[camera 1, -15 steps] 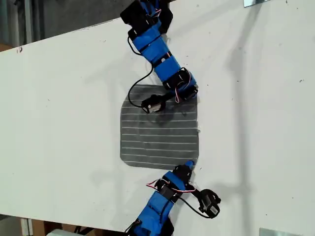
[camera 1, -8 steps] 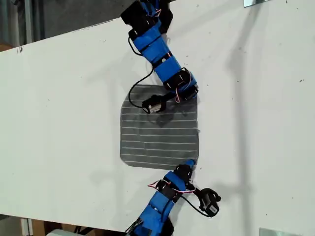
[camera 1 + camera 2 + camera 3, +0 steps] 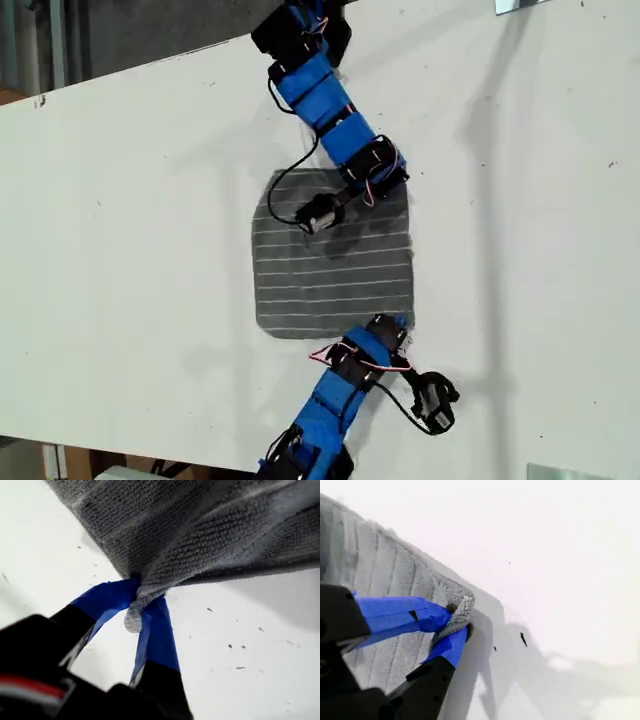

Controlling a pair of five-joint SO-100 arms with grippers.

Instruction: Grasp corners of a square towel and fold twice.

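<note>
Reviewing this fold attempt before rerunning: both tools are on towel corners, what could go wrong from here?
1. My first tool pinches only the tip of a corner; it may slip out under tension.
2. My second tool also holds a thin bunch of the towel.
3. Uneven lifting could skew the fold.

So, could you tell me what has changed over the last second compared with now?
The towel has shifted slightly toward the exterior view's right, and both arms moved with it. My first gripper and my second gripper are each shut on a corner. The towel remains spread flat and unfolded on the white table.
</note>
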